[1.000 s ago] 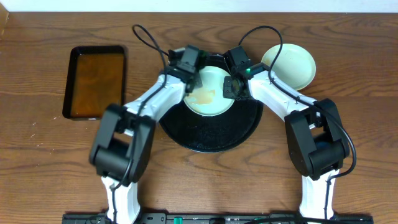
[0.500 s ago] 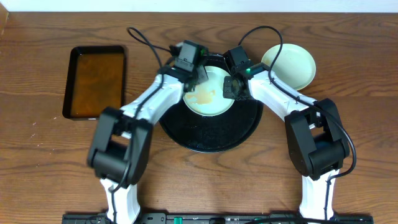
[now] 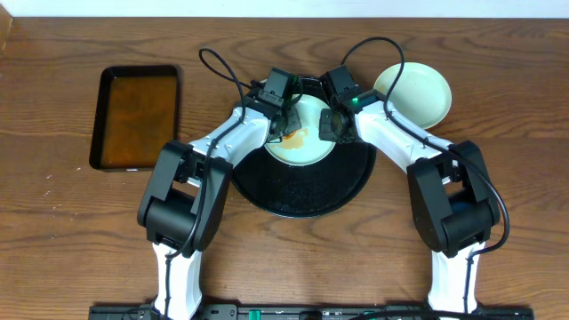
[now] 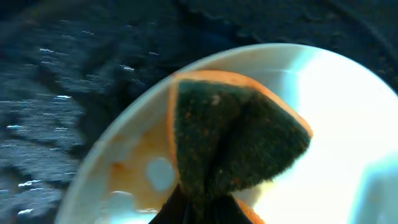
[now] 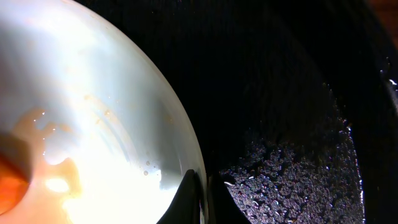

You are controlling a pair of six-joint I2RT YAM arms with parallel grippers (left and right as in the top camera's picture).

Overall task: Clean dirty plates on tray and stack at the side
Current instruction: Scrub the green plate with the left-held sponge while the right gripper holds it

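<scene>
Pinching a green-faced sponge [image 4: 236, 140] in the left gripper [image 4: 199, 208], against the sauce-smeared plate [image 3: 308, 149] on the black tray [image 3: 302, 194]. Clamping that plate's rim with the right gripper [image 5: 203, 196] — second plate [image 3: 418, 93] just beside the tray.

I work at a lab test bench, not a kitchen: my left arm [image 3: 182, 200] and right arm [image 3: 453, 204] stand at the near edge of a wooden table [image 3: 53, 222], cables [image 3: 213, 62] loose, beside a staged tray [image 3: 302, 203] and pan [image 3: 138, 116].
</scene>
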